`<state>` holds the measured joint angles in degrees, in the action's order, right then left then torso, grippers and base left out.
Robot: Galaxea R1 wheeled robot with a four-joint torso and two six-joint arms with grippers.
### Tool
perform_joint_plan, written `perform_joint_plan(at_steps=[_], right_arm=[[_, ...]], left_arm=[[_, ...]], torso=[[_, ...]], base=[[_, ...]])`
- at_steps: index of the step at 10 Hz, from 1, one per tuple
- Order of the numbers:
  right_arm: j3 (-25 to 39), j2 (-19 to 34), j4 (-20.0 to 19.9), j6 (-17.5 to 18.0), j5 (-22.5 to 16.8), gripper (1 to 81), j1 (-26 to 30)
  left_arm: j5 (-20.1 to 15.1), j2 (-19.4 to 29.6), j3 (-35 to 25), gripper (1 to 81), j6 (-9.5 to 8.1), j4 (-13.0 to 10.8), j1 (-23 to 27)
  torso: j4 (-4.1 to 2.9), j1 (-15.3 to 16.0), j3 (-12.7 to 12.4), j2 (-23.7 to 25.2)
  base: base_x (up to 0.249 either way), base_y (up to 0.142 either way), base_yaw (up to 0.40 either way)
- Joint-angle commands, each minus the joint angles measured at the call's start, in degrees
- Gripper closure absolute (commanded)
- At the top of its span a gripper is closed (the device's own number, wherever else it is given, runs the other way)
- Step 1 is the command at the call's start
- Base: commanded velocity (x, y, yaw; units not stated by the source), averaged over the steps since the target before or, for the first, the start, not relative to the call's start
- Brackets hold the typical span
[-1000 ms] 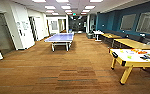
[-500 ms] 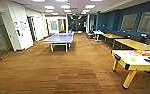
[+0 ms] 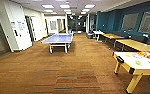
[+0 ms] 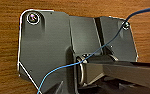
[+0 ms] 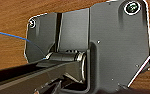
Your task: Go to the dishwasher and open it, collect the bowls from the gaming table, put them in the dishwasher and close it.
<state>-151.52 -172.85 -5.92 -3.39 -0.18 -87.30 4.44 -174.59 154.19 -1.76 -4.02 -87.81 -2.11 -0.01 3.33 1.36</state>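
The gaming table (image 3: 131,65), white-topped with a yellow edge and yellow legs, stands at the right of the head view, cut off by the picture's right edge. On its top lie small coloured things, among them a yellow-green one (image 3: 138,62) and a pale bluish one (image 3: 136,56), too blurred to tell as bowls. Orange and red boxes (image 3: 147,54) lie further back on it. The dishwasher is out of view. In both wrist views the robot's dark plate hangs over brown wood-pattern floor (image 4: 3,37) (image 5: 8,37).
A blue table-tennis table (image 3: 59,39) stands ahead at centre left. Yellow-topped tables (image 3: 136,45) line the dark blue right wall. White walls and doors run along the left. Brown striped floor (image 3: 73,72) stretches wide between them into a long hallway.
In the head picture the table-tennis table has shifted slightly to the left and the gaming table to the right, so the camera has moved forward a little. Nothing in the room has moved.
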Motion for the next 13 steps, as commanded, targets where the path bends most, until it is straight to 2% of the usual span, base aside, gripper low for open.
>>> perform_joint_plan(at_steps=[1, 8, 10, 13], right_arm=[[0.3, -0.2, 0.1, -0.1, -3.5, 1.0, 2.8], [0.3, -0.2, 0.0, -0.1, -3.9, 1.0, 2.9], [0.2, -0.2, 0.0, -0.1, -3.9, 1.0, 2.8], [0.2, -0.2, -0.1, -0.1, -3.8, 1.0, 2.8]], left_arm=[[-2.9, -0.1, -0.2, 1.0, -0.09, 0.1, 2.6], [-2.9, -0.3, -0.2, 1.0, -0.09, -0.4, 2.6], [-3.0, -0.2, -0.2, 1.0, -0.09, -0.4, 2.6], [-3.0, -0.2, -0.2, 1.0, -0.09, -0.3, 2.6]], torso=[[0.0, 0.0, 0.0, 0.0], [0.0, 0.1, 0.0, 0.0], [0.0, 0.1, 0.0, 0.0], [0.0, 0.1, 0.0, 0.0]], base=[[0.268, 0.0, 0.0], [0.249, 0.0, 0.0], [0.109, 0.0, 0.0], [0.0, 0.0, 0.0]])
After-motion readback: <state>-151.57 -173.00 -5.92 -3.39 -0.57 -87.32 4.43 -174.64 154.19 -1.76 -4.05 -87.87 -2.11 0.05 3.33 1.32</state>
